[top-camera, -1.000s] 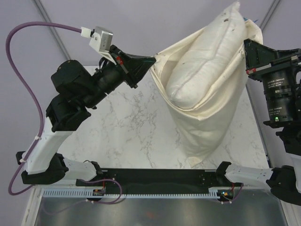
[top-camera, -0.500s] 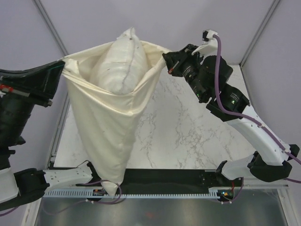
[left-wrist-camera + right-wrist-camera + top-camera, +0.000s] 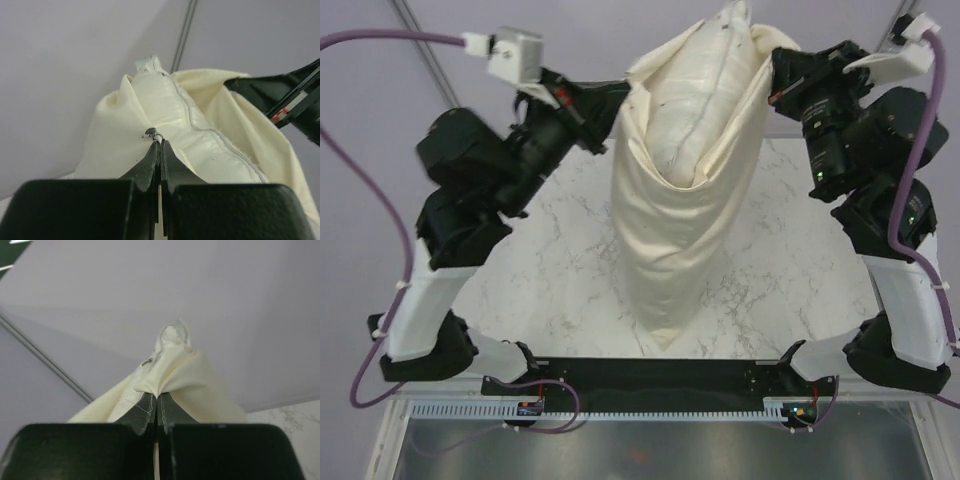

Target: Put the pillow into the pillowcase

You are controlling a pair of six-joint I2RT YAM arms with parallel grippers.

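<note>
Hanging above the bench (image 3: pixel 560 270), the pillow (image 3: pixel 705 95) is seen sunk most of the way into the pillowcase (image 3: pixel 665 240), with only its top end standing out of the open mouth. The pillowcase is held aloft by its rim, its lower tip drooping toward the bench's near edge; whether it touches cannot be told. One side of the rim is pinched by the left claw (image 3: pixel 618 95), pressed together on the cloth, and the opposite side is pinched likewise by the right claw (image 3: pixel 775 78).

White marbled table (image 3: pixel 570 290), lavender walls (image 3: pixel 610 30), black base plate (image 3: pixel 650 375)
</note>
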